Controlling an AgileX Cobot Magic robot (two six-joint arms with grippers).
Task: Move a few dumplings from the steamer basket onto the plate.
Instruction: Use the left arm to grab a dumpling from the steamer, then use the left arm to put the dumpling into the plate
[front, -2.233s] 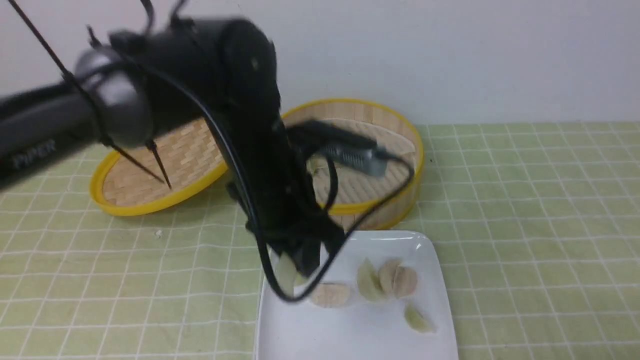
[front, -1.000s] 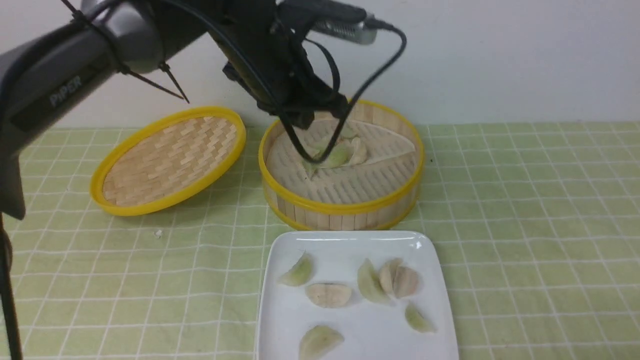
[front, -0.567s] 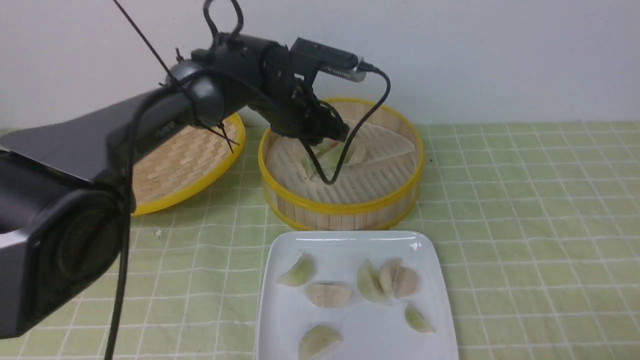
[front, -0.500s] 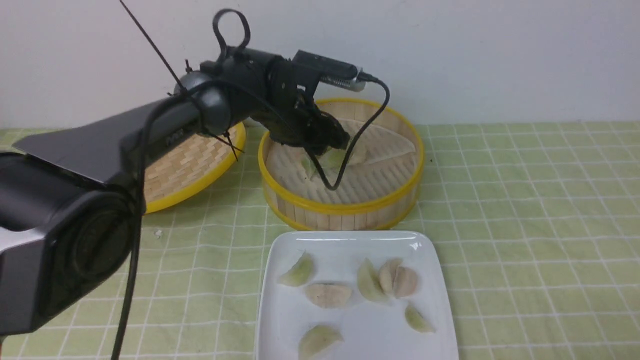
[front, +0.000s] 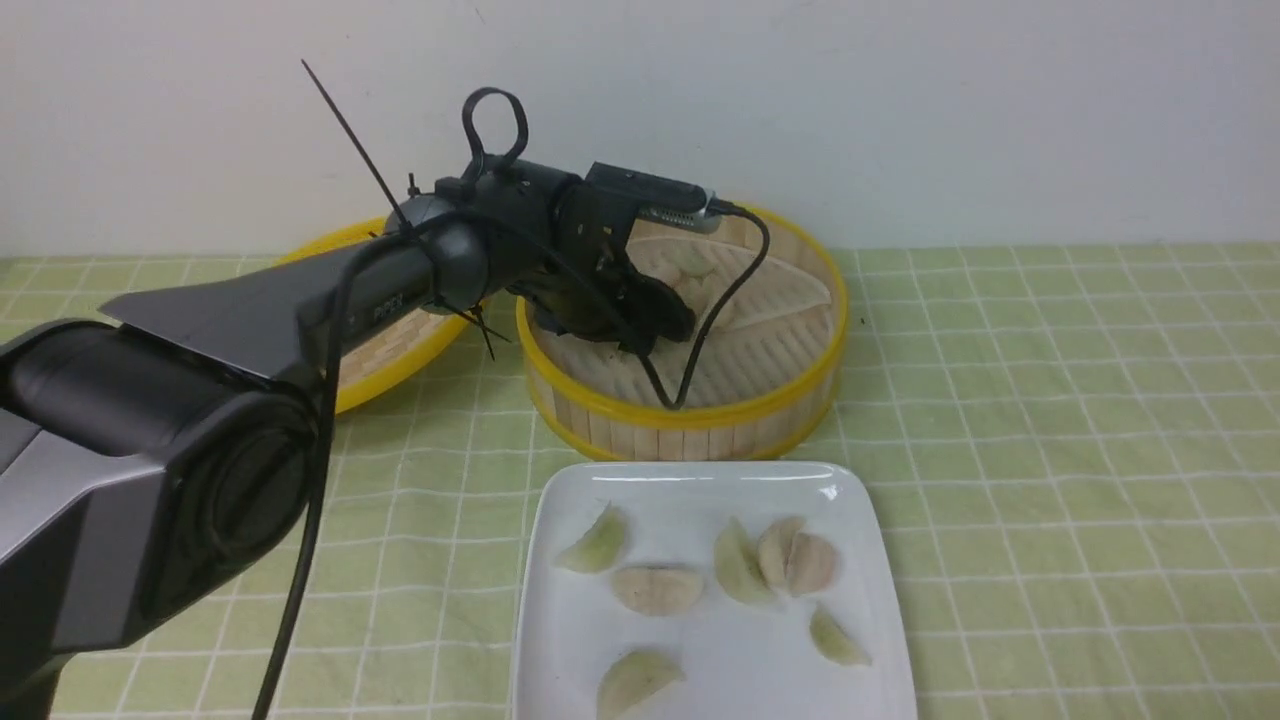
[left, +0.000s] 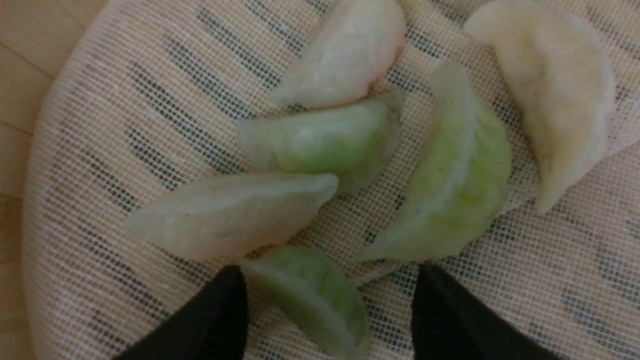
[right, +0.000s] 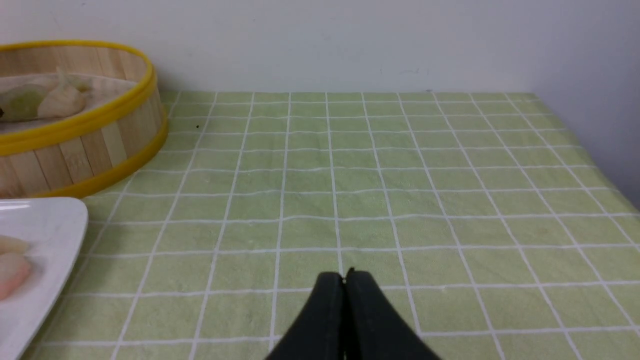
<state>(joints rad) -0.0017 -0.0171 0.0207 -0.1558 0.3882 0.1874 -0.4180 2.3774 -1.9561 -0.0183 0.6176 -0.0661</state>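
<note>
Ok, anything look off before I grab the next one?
Only the whitish liner: it sits askew in the steamer basket, folded to a point on the right. The dumplings on the plate lie intact; nothing looks spilled.

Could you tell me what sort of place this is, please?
Probably a lab tabletop staged as a dining table: green checked tablecloth, bare white wall, steamer basket and plate of dumplings.

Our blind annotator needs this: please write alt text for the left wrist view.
The left end effector, open, straddles a green dumpling on the mesh liner of the steamer basket. Five more dumplings, green and pale pink-white, lie just beyond it.
</note>
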